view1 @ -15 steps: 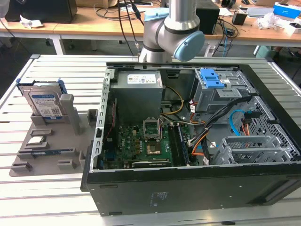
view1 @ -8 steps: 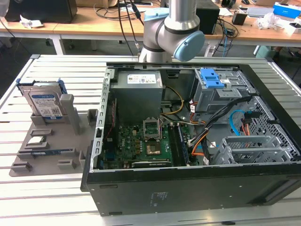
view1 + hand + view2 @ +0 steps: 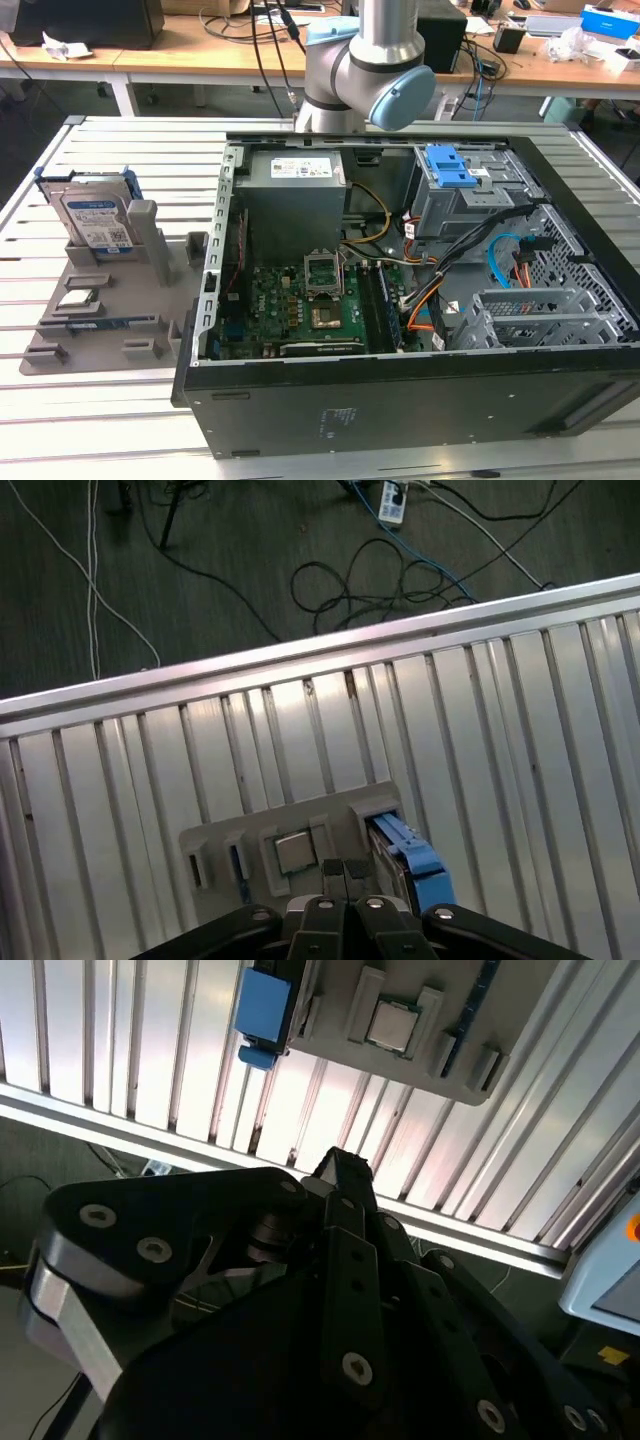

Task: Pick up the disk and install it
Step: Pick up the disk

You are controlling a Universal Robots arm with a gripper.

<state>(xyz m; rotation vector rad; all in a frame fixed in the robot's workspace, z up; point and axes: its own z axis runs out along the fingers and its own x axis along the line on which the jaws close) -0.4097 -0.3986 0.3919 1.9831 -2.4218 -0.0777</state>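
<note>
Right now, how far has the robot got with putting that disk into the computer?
Nothing looks done yet. The disk stands upright in its grey holder on the exterior view's left, outside the open computer case. In hand: nothing; the pincer is shut and empty, high above the holder in the first wrist view. Left: both the pickup and the install.

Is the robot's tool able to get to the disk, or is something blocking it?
Probably yes. The disk stands upright in the grey holder, outside the computer case, with nothing above it, and the tool hangs over that holder.
</note>
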